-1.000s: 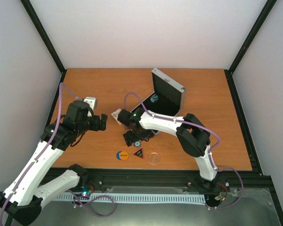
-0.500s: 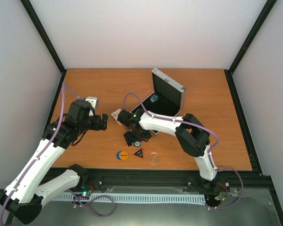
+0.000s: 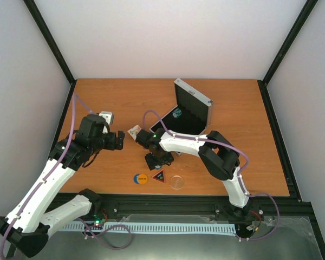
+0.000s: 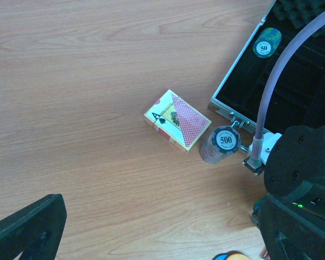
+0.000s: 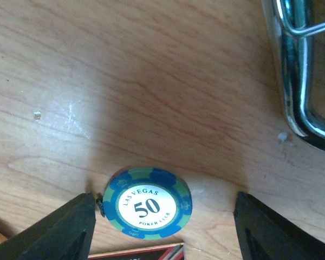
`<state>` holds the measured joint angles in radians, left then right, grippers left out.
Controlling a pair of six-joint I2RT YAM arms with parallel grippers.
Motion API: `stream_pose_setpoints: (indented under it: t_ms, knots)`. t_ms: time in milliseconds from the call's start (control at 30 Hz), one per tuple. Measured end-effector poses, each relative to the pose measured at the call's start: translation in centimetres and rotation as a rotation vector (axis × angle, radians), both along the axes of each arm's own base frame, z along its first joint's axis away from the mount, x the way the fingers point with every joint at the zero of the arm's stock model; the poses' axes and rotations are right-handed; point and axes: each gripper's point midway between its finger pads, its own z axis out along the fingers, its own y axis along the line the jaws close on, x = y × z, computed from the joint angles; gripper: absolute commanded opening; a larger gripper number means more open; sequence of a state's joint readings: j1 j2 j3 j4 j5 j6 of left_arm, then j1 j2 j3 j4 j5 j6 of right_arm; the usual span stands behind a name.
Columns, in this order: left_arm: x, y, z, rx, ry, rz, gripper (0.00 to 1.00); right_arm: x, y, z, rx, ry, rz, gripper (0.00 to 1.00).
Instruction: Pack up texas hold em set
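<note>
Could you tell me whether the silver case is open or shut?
Open: the case has its lid standing raised, and its black interior shows.

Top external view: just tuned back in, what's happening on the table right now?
The right gripper is down over a blue-green 50 poker chip on the table, open fingers straddling it, not gripping yet. The left gripper hovers open and empty near the pink-white card pack and a chip stack topped by a 500. The open silver aluminium case holds one chip stack; the orange disc, black-red triangle and clear disc wait unpacked.
</note>
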<state>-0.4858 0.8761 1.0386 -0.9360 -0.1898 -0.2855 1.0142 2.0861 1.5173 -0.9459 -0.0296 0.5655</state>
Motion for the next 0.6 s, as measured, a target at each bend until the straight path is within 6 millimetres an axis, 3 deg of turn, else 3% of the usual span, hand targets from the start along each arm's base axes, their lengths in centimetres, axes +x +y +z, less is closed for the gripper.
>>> stream_pose_setpoints:
  t_ms: [600]
  knots:
    - [0.0,-0.1,0.0,-0.008,0.001,0.002,1.0,-0.5,1.3,-0.1,-0.018,-0.046,0.018,0.55]
